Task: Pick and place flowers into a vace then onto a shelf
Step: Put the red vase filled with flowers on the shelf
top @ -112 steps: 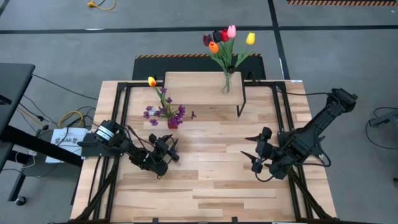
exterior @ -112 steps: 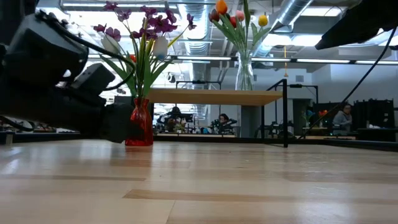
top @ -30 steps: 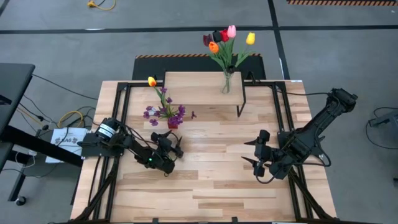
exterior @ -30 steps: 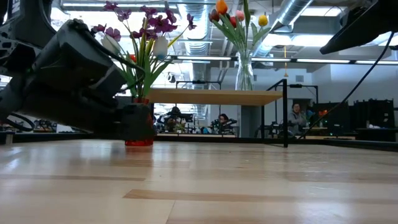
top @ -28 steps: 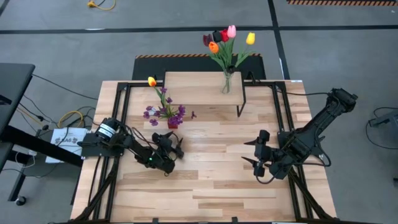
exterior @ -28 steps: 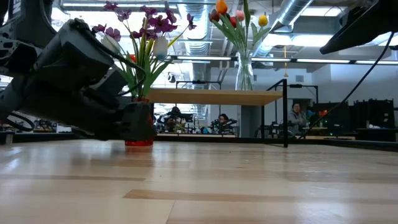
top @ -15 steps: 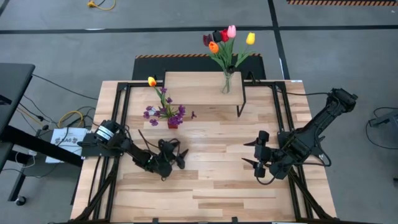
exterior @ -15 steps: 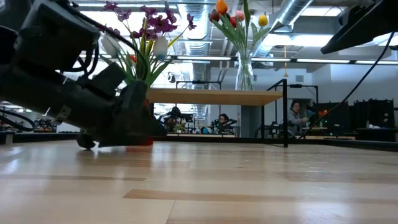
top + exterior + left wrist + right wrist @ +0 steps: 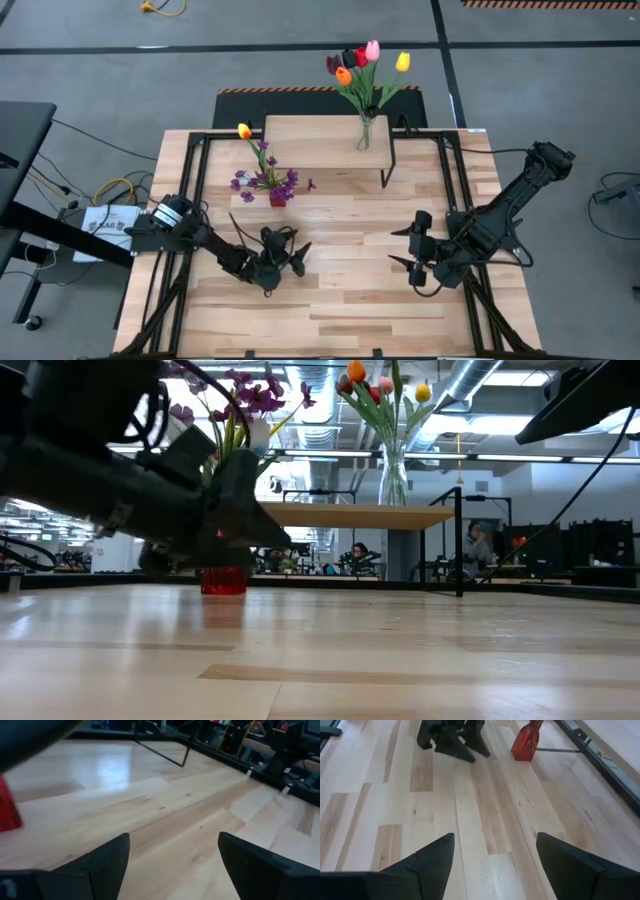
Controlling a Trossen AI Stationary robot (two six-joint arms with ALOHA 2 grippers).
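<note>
A red vase with purple sprigs and a yellow tulip stands on the tabletop, left of centre. A glass vase of mixed tulips stands on the shelf at the far side. My left gripper hovers open just nearside and right of the red vase, nothing between its fingers. My right gripper hangs open over the table's right half, pointing toward the left gripper and the red vase.
Black frame rails run along the table's left and right sides. The shelf's thin black legs stand on the tabletop near the far right. Bare wood lies between and in front of the grippers. People sit in the room beyond.
My left gripper has drawn away from the red vase toward the table's right and near edges. It has risen a little off the table and rolled about its own line. The red vase, in plain view beside it before, now shows only its lower part below it in the low view.
</note>
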